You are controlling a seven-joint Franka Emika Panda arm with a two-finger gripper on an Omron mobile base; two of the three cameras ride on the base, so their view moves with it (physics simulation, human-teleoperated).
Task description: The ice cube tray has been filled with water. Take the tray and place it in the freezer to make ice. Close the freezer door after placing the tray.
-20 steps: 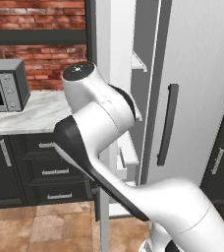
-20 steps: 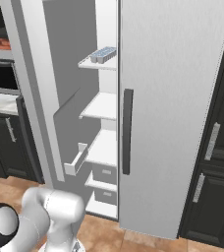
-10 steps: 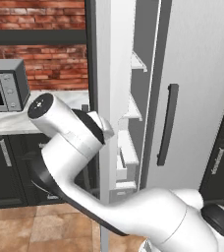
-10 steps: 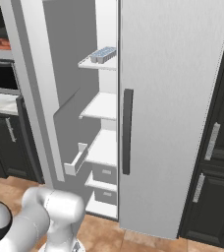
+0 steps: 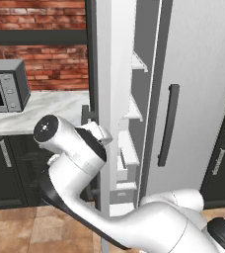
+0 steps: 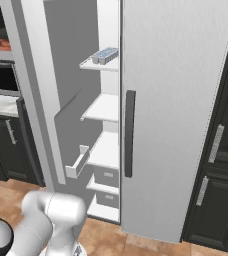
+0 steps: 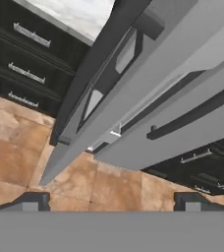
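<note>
The ice cube tray, white-rimmed with pale blue water cells, lies on the upper shelf of the freezer, apart from the arm. The freezer door stands open, with a white bin on its inner side. The left base view shows that door edge-on, and my arm is bent low in front of it. My gripper is open and holds nothing. It looks down from above along the door's outer face and its dark bar handle, some way off.
The fridge's other door is shut and has a dark vertical handle. A microwave sits on the marble counter left of the fridge, above dark cabinets. Tall dark cabinets stand to the right. The floor is brown tile.
My arm has swung down and to the left, in front of the open freezer door. The tray stays on its shelf and the gripper stays open.
</note>
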